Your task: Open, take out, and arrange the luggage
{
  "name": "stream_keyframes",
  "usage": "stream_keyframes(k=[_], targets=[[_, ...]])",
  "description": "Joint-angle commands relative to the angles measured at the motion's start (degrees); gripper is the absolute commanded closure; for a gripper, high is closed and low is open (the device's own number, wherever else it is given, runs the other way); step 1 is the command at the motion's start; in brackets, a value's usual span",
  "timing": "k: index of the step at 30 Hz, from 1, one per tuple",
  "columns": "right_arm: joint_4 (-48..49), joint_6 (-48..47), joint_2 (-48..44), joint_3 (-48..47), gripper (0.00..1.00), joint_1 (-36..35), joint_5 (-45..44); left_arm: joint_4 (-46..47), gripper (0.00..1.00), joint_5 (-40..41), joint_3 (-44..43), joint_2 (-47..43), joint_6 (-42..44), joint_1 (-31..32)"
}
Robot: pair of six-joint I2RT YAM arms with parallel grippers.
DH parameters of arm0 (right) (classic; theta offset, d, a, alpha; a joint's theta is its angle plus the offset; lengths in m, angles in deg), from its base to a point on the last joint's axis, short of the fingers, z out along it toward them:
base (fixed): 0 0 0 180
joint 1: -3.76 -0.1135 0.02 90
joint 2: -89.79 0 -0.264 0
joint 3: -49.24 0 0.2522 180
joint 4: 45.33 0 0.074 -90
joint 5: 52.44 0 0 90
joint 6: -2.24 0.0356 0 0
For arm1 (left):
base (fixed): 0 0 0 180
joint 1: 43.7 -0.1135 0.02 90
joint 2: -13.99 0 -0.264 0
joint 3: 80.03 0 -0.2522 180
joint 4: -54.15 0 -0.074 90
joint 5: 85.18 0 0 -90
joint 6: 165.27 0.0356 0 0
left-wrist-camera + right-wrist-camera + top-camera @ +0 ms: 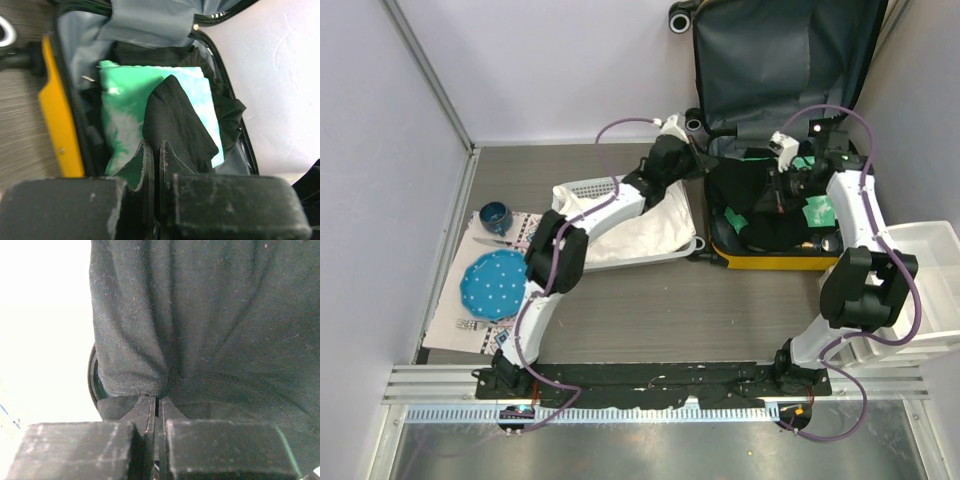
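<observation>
Mid take-out from open luggage (770, 262): left gripper (154, 150), right gripper (156, 401) both pinching black cloth (175, 120) between closed fingers (145, 167); likely next, lifting clear.

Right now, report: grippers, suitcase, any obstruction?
Left gripper shut on black garment. Right gripper shut on black cloth. Yellow suitcase open, green-and-white cloth inside. Nothing seen blocking.

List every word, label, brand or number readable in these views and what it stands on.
None is readable.
The patterned mat under the blue plate bears dark marks, too small to tell whether they are letters.
The luggage and the white basket show no print here.
</observation>
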Motion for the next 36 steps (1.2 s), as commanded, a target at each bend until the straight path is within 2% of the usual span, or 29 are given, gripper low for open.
stream_keyframes(k=[1,2,5,8,11,15,19,33,36], targets=[[1.9,2.5,0.4,-2.4,0.93,-3.2,2.4,2.4,1.00,1.1,8.6,-11.2,5.7,-4.0],[1.8,3.5,0.7,-3.1,0.70,-3.1,2.2,2.5,1.00,1.4,11.9,-12.4,6.5,-4.4],[-0.4,4.3,2.3,-6.8,0.43,-2.4,0.9,2.7,1.00,1.9,16.9,-16.3,9.2,-5.9],[0.0,7.5,2.8,-8.4,0.39,0.3,-0.2,1.8,1.00,1.7,19.1,-17.9,10.0,-7.5],[-0.3,8.0,3.3,-9.3,0.39,2.4,-3.8,1.7,1.00,2.0,20.2,-18.5,10.3,-9.2],[-2.6,5.0,4.4,-7.8,0.44,2.9,-13.1,1.4,1.00,0.9,19.6,-18.2,10.7,-10.4],[-2.9,4.8,5.8,-5.0,0.46,2.8,-16.4,1.2,1.00,-0.3,19.0,-17.8,10.4,-10.4],[3.5,10.4,13.7,-4.5,0.48,-0.4,-16.8,1.4,1.00,-0.5,18.7,-17.7,10.9,-10.4],[2.9,10.6,14.3,-5.4,0.60,-0.4,-14.9,1.4,1.00,-0.6,18.5,-17.7,11.6,-10.3]])
